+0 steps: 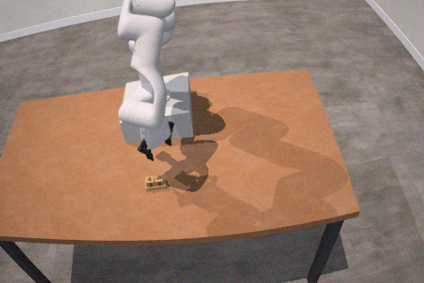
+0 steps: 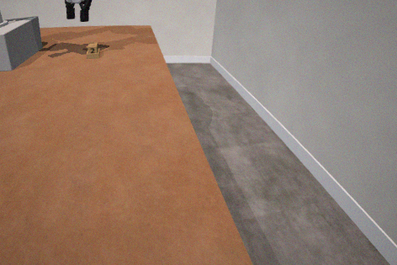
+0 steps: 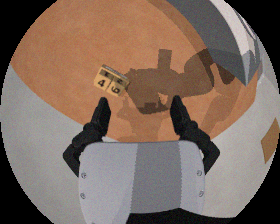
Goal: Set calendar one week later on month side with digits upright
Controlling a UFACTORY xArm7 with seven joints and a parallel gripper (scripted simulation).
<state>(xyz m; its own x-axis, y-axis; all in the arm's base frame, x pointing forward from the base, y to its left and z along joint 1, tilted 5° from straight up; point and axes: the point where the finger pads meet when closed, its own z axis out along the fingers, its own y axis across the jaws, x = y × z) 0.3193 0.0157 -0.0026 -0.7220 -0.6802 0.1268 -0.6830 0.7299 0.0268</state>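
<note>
One desk (image 1: 269, 96) carries one small tray (image 1: 155, 187) near its front edge, and two number cubes (image 3: 110, 82) sit in that tray. One grey block (image 1: 180, 92) stands toward the desk's back edge. One arm (image 1: 148, 42) ends in two black fingers.
</note>
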